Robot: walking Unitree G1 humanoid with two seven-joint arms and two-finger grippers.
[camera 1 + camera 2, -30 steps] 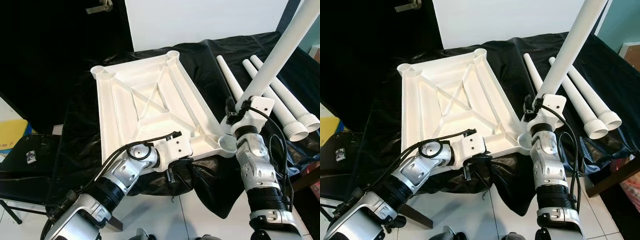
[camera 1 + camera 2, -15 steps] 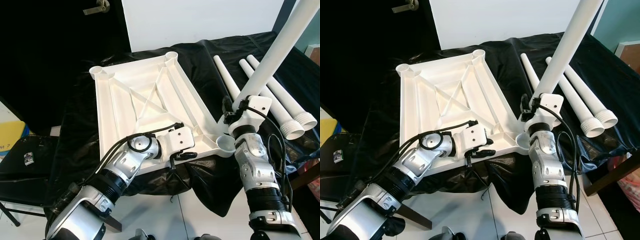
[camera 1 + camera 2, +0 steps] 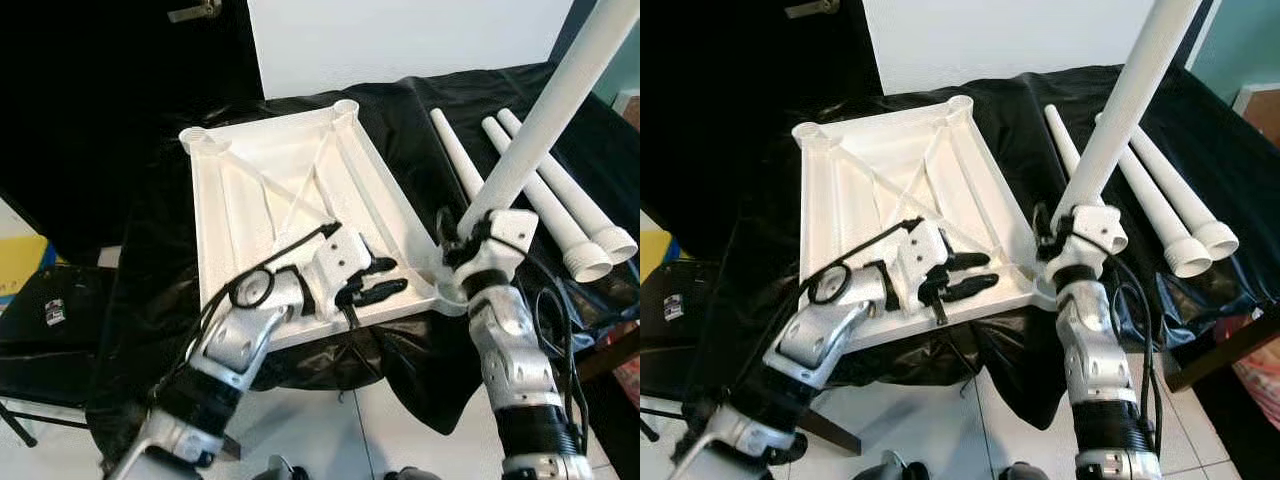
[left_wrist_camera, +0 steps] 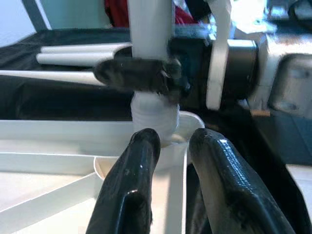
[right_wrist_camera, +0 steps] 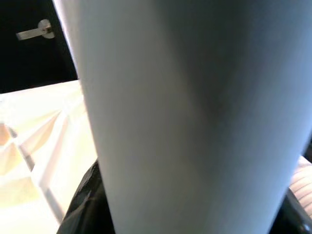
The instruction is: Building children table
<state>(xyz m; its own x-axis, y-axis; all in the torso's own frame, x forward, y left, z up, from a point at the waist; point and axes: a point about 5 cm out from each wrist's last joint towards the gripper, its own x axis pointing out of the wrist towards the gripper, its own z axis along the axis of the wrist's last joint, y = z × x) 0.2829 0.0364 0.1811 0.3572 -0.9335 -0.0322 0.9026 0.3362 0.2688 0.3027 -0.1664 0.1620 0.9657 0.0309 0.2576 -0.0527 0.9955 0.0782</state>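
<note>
On the black-draped work surface, left eye view: the white tabletop (image 3: 290, 215) is lying underside up, ribs showing, with three spare legs (image 3: 560, 215) lying side by side to its right on the black cloth (image 3: 150, 300).
Right gripper, left eye view: the right gripper (image 3: 470, 232) is clasping the lower end of the leg (image 3: 545, 115), which is leaning up and away over the near right corner socket (image 3: 448, 290).
Left gripper, left eye view: the left gripper (image 3: 378, 280) is hovering over the tabletop's near edge, its two fingers parted and grasping nothing, pointing toward that socket.
Right eye view: the same layout is showing, and the leg's foot looks to be sitting at the socket, though how deep it is seated is hard to tell.
Left wrist view: the black fingers (image 4: 131, 190) are aiming straight at the ribbed foot of the leg (image 4: 153, 114) where it is meeting the socket rim (image 4: 190, 119), with the other arm's fingers wrapped round the leg just above.
Right wrist view: the leg's white surface (image 5: 180, 117) is sitting close against the lens, with tabletop ribs beside it.
Risk, tilt: the leg is leaning, so pressing or twisting it now could be cross-threading or jamming it.
Risk, slide: the tabletop is overhanging the near edge unheld, so a push could be shifting it off the cloth.
Risk, collision: the left fingers are closing in near the right gripper and could be bumping it.
</note>
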